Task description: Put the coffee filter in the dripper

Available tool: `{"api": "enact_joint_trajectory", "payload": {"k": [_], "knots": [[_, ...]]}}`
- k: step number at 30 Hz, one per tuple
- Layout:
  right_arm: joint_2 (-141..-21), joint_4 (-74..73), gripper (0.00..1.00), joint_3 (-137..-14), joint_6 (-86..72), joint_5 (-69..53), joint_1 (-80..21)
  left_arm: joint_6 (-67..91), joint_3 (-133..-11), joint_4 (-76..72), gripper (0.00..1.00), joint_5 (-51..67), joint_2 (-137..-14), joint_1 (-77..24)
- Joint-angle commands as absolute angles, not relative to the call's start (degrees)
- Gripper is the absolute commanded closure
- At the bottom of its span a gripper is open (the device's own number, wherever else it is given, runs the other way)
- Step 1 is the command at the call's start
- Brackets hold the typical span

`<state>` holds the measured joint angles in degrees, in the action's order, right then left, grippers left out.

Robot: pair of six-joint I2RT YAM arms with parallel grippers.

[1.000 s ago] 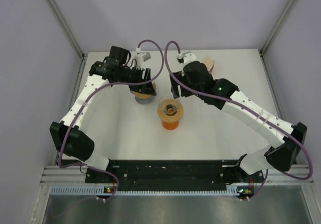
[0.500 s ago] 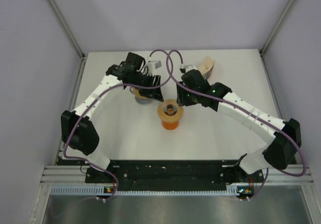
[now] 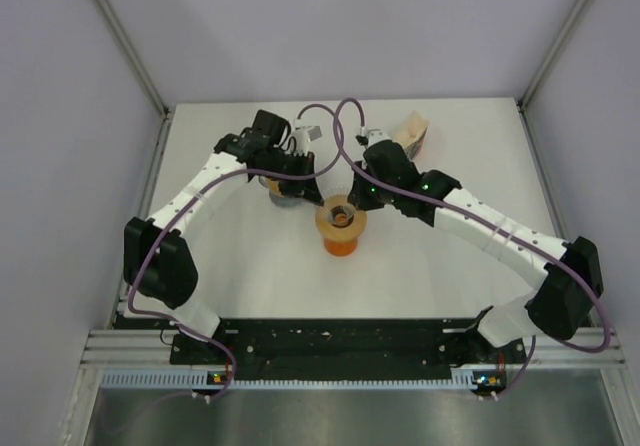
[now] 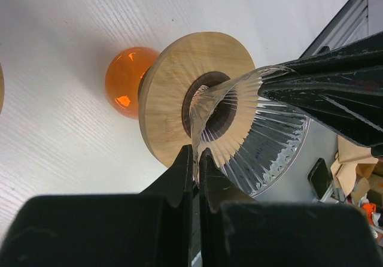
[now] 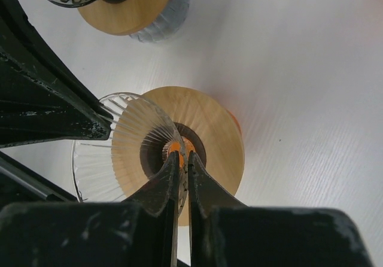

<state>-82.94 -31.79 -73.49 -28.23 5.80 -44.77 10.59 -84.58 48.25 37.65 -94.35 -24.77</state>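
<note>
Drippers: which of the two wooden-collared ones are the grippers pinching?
The orange-based dripper: left gripper and right gripper pinch its clear cone. The grey-based dripper stands untouched.

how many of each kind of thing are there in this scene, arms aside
drippers with a wooden collar: 2 (orange dripper, grey dripper)
clear ribbed cone: 1
tan paper filter pile: 1
total: 4

Lab test cell: white table [image 3: 420,266], panelled walls [image 3: 350,26].
</note>
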Motion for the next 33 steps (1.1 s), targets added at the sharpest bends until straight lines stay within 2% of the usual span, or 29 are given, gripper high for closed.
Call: {"api": "enact_joint_trajectory", "payload": {"k": [1, 5, 19, 26, 33], "knots": [[-82.4, -27.3, 1.00, -67.3, -23.7, 6.6, -44.6, 5.9, -82.3, 47.3, 1.00, 37.0, -93.3, -25.8], [-81.1, -21.8, 1.00, -62.1, -22.9, 5.1, -44.6, 1.5, -80.9, 47.2, 1.00, 33.5, -92.6, -27.5], [-83.5, -15.8, 1.00, -52.7, -26.4, 1.8, -40.5, 0.9, -81.1, 47.5, 1.00, 35.2, -96.5, -28.7], [-87.8, -17.7, 1.00, -53.6, -28.8, -3.7, -38.5, -1.4, -84.7, 52.4, 1.00, 37.4, -102.3, -28.6], [-89.4, -18.7, 1.00, -53.4, -29.4, -2.5, -38.4, -2.9, -80.3, 49.2, 1.00, 34.7, -103.9, -27.9]]}}
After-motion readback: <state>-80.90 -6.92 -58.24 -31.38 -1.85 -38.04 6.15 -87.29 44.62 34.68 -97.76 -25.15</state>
